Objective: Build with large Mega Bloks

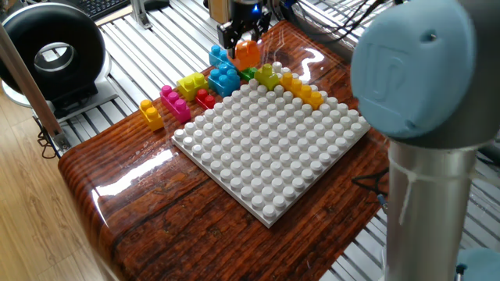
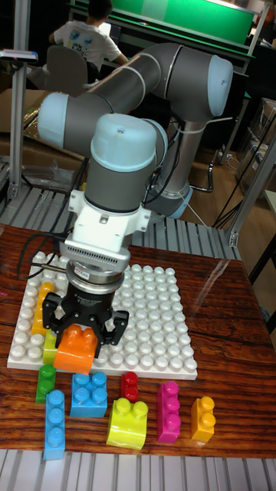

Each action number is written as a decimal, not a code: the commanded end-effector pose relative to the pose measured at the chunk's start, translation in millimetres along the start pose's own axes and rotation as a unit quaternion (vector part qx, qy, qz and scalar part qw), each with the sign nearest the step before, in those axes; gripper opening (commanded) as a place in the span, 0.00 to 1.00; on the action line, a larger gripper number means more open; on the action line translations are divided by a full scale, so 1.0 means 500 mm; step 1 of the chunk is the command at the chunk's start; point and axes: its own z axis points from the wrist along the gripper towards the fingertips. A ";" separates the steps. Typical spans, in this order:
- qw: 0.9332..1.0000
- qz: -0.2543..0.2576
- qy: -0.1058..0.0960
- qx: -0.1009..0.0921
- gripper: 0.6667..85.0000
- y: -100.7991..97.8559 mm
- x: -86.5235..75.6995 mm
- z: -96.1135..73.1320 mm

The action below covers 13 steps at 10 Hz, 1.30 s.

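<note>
- One brick is off the table: the gripper [image 2: 87,326] is clamped on an orange brick [image 2: 77,347], a finger on either side, and holds it about level in the air just over the front edge of the white baseplate [image 2: 165,322], near that edge's left end as the tall fixed view shows it.
- Several more bricks lie loose on the wooden table [image 2: 230,414], all in front of the baseplate: a small green one [image 2: 46,381], a long blue one [image 2: 54,424], a square blue one [image 2: 90,394], a small red one [image 2: 129,386], a lime yellow one [image 2: 127,422], a long pink one [image 2: 167,411] and a yellow-orange one [image 2: 202,418].
- A yellow-orange row [image 1: 302,89] and a lime piece [image 1: 266,76] sit along the baseplate's left edge, directly behind the held brick.
- What matters next, I judge: free studs lie just behind and to the right of the brick, so it must be lined up, with its long axis along a stud row, before pressing down.
- The risk is a skewed seat if it tilts.
</note>
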 end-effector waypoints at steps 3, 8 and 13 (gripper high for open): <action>0.997 -0.069 -0.018 -0.023 0.00 0.032 -0.001 -0.001; 0.992 -0.116 -0.022 -0.051 0.00 0.062 0.000 -0.004; 0.995 -0.080 -0.041 -0.051 0.00 0.028 0.051 -0.016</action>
